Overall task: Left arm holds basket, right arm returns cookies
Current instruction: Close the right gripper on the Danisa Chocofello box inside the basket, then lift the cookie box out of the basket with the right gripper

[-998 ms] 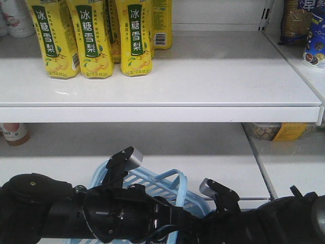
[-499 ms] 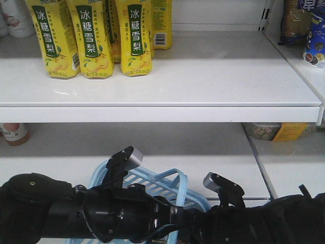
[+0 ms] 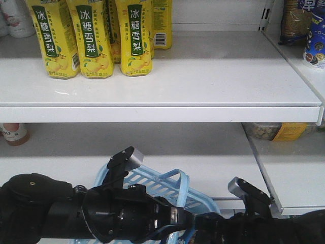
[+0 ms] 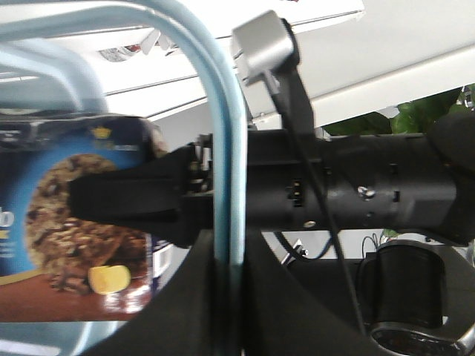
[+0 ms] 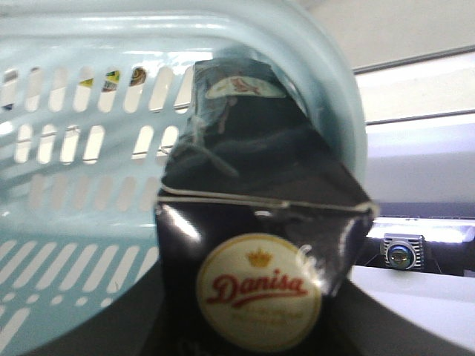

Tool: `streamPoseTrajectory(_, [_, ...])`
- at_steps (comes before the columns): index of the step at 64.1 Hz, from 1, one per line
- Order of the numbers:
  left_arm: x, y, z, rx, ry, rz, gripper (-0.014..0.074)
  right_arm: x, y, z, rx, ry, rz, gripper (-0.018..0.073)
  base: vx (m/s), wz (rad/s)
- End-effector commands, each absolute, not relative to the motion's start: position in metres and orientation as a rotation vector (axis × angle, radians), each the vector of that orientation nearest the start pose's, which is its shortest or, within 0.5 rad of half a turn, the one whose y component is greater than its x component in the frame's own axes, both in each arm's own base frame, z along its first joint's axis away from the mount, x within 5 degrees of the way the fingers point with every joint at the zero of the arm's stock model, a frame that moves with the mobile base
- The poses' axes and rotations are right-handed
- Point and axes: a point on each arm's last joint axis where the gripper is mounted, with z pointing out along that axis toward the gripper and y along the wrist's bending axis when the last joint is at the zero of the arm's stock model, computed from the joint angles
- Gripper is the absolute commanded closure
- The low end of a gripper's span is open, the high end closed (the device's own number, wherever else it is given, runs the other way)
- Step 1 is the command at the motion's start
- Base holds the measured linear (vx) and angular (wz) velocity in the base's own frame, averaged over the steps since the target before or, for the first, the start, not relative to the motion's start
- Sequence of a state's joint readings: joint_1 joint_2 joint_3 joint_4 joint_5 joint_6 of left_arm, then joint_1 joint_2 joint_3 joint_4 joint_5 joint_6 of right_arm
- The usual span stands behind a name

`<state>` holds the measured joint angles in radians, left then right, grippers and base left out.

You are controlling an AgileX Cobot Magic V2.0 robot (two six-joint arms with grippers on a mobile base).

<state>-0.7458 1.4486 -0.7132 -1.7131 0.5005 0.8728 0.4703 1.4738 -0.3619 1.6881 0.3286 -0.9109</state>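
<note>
The light blue basket (image 3: 152, 179) hangs low in front of the lower shelf, behind both black arms. In the left wrist view my left gripper (image 4: 226, 256) is shut on the basket's handle (image 4: 223, 148), which runs straight up between the jaws. The cookies (image 4: 74, 259), a dark box with a cookie picture, stand inside the basket (image 5: 74, 148). My right gripper (image 5: 260, 315) is shut on the cookies (image 5: 252, 222), whose top shows a round Danisa logo. The right arm's grey-tipped finger (image 3: 238, 187) pokes up at the lower right. The front view hides the cookies.
Several yellow drink cartons (image 3: 91, 40) stand at the left of the upper shelf (image 3: 213, 76). Packaged goods (image 3: 315, 40) sit on the neighbouring shelf at the right. A bottle (image 3: 14, 133) and a yellow-labelled tub (image 3: 277, 131) rest on the lower shelf (image 3: 203, 147).
The right arm's grey-tipped finger has shifted to the right and slightly down. The left arm and the basket have stayed nearly still.
</note>
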Motion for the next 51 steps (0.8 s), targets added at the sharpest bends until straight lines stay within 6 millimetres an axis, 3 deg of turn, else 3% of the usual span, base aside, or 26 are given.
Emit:
streamPoseTrajectory(1, [0.180, -0.227, 0.255, 0.191, 2.338, -1.460, 0.0603, 0.168, 0.112, 0.146, 0.294, 2.646, 0.912, 0.0314, 0.00, 0.00])
streamPoseTrajectory(22, [0.180, -0.227, 0.255, 0.191, 2.338, -1.460, 0.0603, 0.152, 0.091, 0.177, 0.328, 2.448, 1.026, 0.0314, 0.00, 0.00])
streamPoseTrajectory(51, [0.180, -0.227, 0.255, 0.191, 2.338, -1.460, 0.0603, 0.121, 0.078, 0.232, 0.207, 2.139, 1.110, 0.0314, 0.00, 0.00])
